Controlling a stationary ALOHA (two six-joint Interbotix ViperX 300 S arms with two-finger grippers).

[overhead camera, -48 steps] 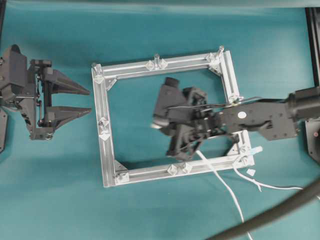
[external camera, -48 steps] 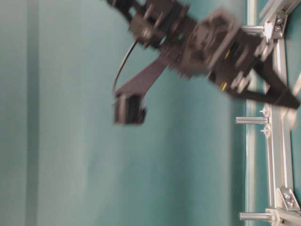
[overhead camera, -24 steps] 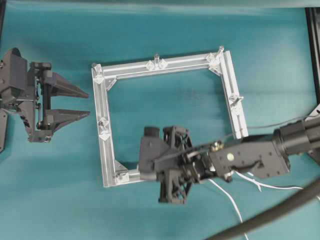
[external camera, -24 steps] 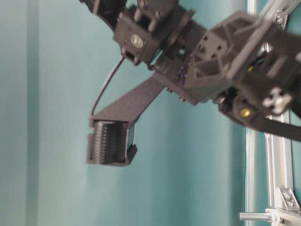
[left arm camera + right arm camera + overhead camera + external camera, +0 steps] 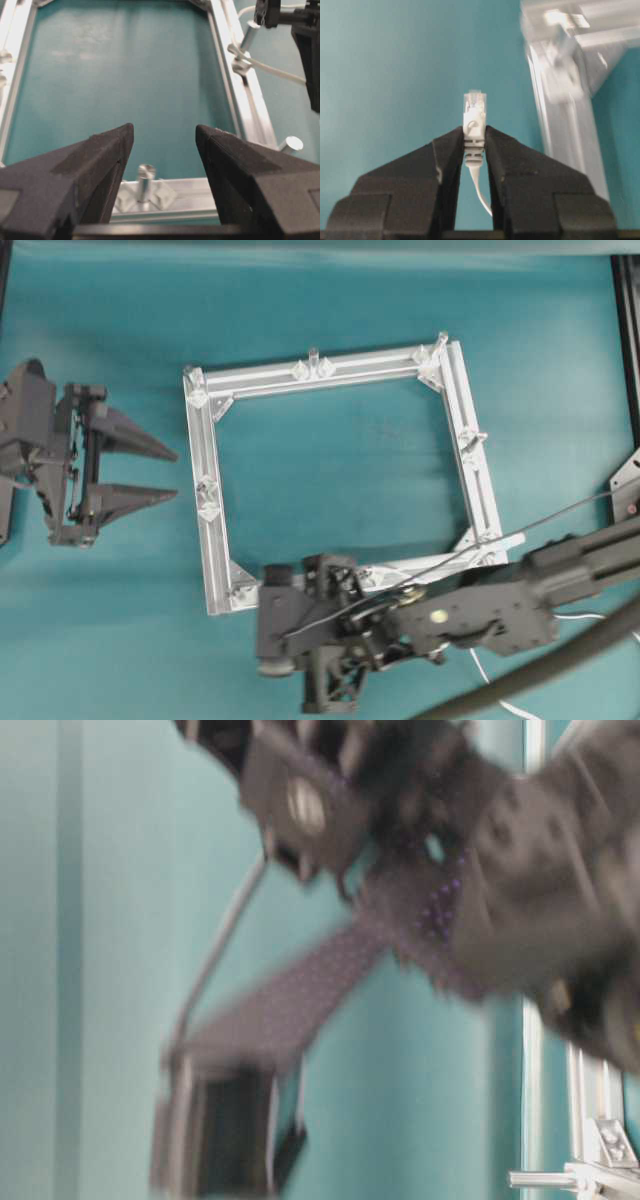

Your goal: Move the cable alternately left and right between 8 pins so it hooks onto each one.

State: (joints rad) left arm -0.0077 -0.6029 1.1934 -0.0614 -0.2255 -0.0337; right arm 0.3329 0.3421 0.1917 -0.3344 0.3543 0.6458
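Pinching the cable (image 5: 474,131) plug between the right hand (image 5: 473,150) fingers.

A flat teal table surface (image 5: 330,300) is shown, on which a square frame of silver aluminium rails (image 5: 208,455) is laid flat, with a thin white cable (image 5: 478,668) nearby.

No text, label, brand, number or sign can be read in any of the views.
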